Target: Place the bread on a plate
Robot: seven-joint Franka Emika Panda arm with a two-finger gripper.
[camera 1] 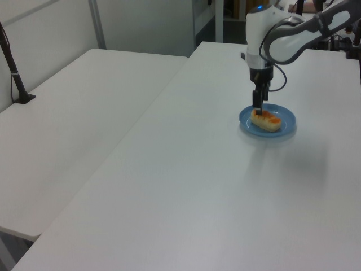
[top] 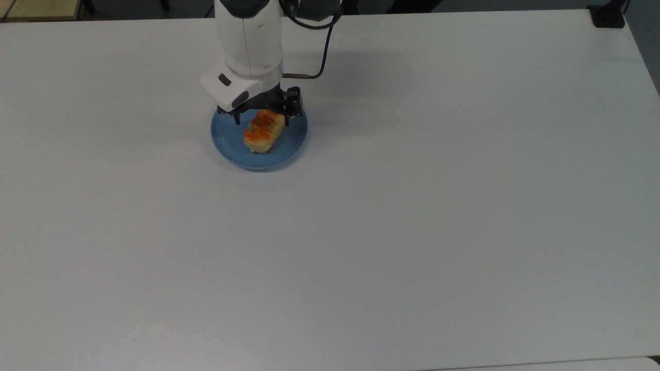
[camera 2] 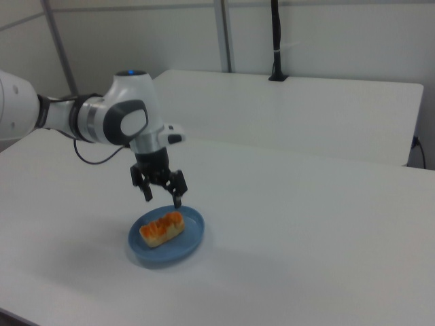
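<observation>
The bread (top: 262,132) (camera 1: 265,118) (camera 2: 162,228), an oblong loaf with orange-brown lumps on top and cream sides, lies flat on the light-blue plate (top: 227,143) (camera 1: 286,121) (camera 2: 190,243). My gripper (top: 261,117) (camera 2: 162,200) hangs open just above the loaf's far end, its black fingers (camera 2: 178,200) spread apart and clear of the bread. In the left view my gripper (camera 1: 258,106) stands upright over the plate's far side.
The plate sits on a wide white table (top: 412,206). A second white table (camera 1: 73,113) lies at the left view's left, with a black post (camera 1: 14,73) clamped to it. A black clamp (top: 607,15) sits at the top view's upper right corner.
</observation>
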